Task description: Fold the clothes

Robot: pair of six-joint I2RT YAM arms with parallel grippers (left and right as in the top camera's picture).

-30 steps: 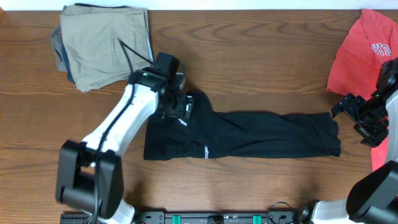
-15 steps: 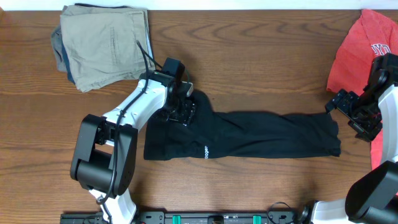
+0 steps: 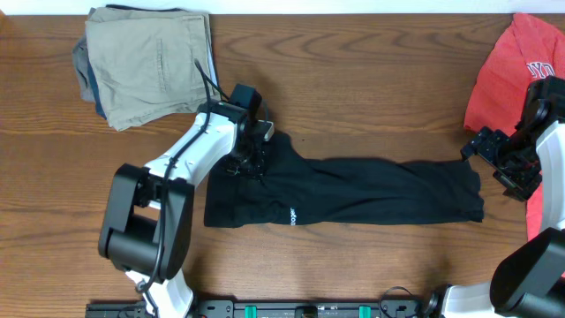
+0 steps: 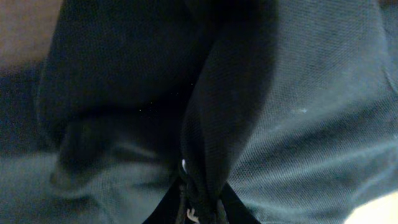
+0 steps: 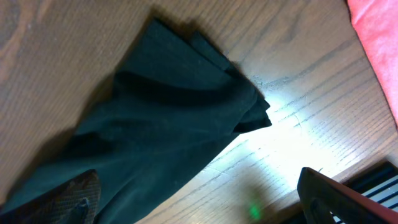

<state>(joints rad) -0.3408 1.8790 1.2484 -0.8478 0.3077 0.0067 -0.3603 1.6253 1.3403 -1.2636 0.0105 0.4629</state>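
Note:
The black garment (image 3: 380,190) lies stretched left to right across the table middle, a small white logo (image 3: 292,215) near its front edge. My left gripper (image 3: 254,159) is down on its upper left corner. In the left wrist view a pinched ridge of black fabric (image 4: 217,124) runs into the shut jaws (image 4: 199,208). My right gripper (image 3: 494,159) hovers at the garment's right end, open; its two fingers (image 5: 74,199) stand wide apart over the black cloth (image 5: 161,124) and bare wood. A red tee (image 3: 508,75) lies at the far right.
A folded pile of khaki and grey-blue clothes (image 3: 146,62) sits at the back left. The red tee's edge (image 5: 379,31) shows beside the right gripper. Brown wooden table (image 3: 371,97) all round.
The left gripper has closed on a fold of the black garment at its upper left corner. The left arm shifted over that corner; the right arm drew a little toward the garment's end.

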